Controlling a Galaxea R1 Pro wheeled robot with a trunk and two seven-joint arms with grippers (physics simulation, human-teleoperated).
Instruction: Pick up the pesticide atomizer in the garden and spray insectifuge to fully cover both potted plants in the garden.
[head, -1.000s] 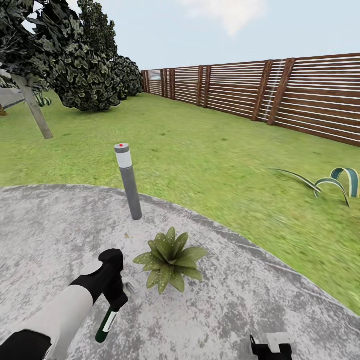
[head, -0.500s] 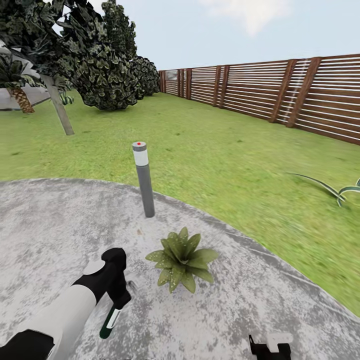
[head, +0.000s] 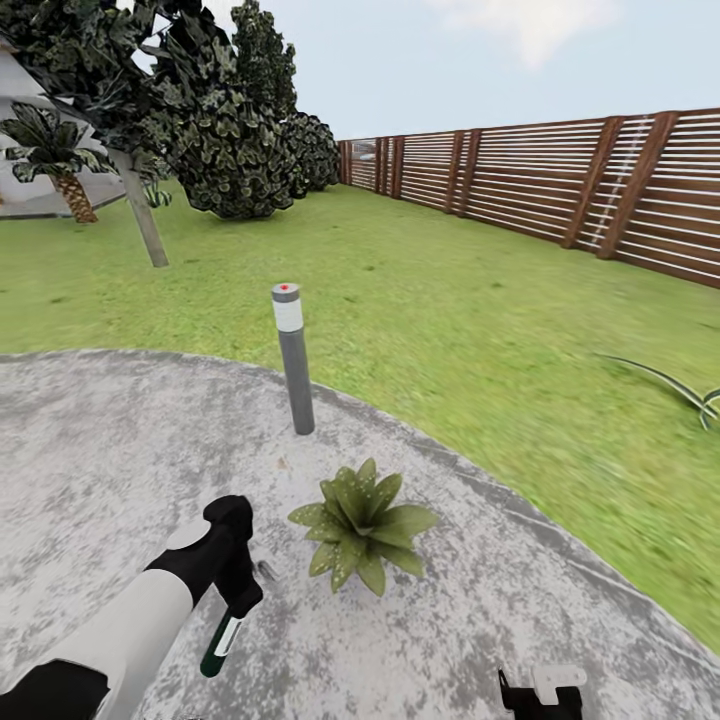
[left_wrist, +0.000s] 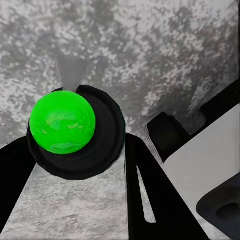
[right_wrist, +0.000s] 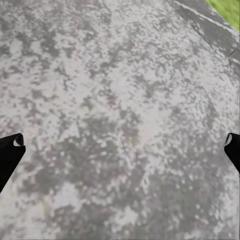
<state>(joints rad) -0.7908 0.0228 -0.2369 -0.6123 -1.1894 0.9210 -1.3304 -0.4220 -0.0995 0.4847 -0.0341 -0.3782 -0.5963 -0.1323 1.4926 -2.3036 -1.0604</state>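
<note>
From my head cam one potted plant (head: 363, 520) sits on the grey patio (head: 90, 450), a little rosette of pointed green leaves with pale speckles, pot hidden under the leaves. My left gripper (head: 238, 590) is just beside it at its 9 o'clock, clamped around the atomizer (head: 219, 643), which has a dark green body with a white band. On the left wrist cam its black top carries a bright green ball (left_wrist: 62, 121). The grey bollard light (head: 293, 357) stands at the plant's 11 o'clock. My right gripper (right_wrist: 120, 150) hangs over bare paving, fingers spread wide
</note>
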